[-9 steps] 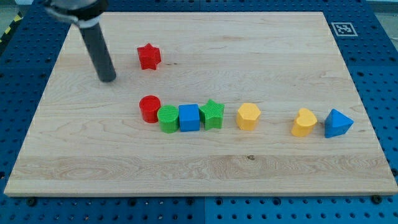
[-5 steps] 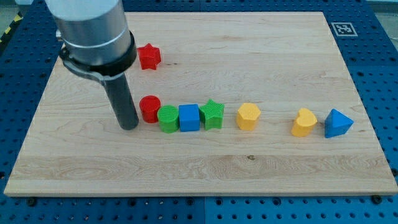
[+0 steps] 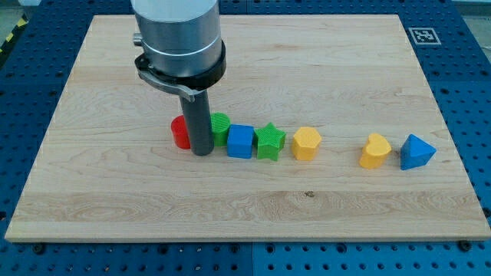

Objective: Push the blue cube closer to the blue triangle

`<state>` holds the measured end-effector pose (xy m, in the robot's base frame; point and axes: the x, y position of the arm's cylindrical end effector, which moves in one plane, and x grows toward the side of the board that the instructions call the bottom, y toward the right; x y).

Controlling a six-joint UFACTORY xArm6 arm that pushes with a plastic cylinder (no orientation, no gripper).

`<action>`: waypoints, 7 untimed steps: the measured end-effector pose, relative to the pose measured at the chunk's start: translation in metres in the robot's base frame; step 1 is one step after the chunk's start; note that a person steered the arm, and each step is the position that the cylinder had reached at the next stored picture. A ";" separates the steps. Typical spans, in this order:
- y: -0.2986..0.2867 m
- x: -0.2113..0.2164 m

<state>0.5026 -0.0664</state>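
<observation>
The blue cube [image 3: 240, 142] sits in a row left of centre, with a green star [image 3: 270, 141] touching its right side. The blue triangle [image 3: 416, 152] lies far off at the view's right. My tip [image 3: 202, 152] stands just left of the blue cube, between the red cylinder [image 3: 179, 133] and the green cylinder [image 3: 220, 126]. The green cylinder is partly hidden behind the rod, and the rod also covers part of the red cylinder.
A yellow hexagon block [image 3: 306, 143] and a yellow heart-like block [image 3: 375, 151] lie between the green star and the blue triangle. The arm's grey body [image 3: 178, 38] covers the board's upper left. A marker tag [image 3: 421, 35] sits at the top right corner.
My tip moved from the upper left down and then right into the row. The green cylinder was pushed up, the blue cube and green star shifted slightly right. The red star is now hidden.
</observation>
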 end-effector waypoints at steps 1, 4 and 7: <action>0.008 0.004; -0.024 0.007; -0.014 -0.012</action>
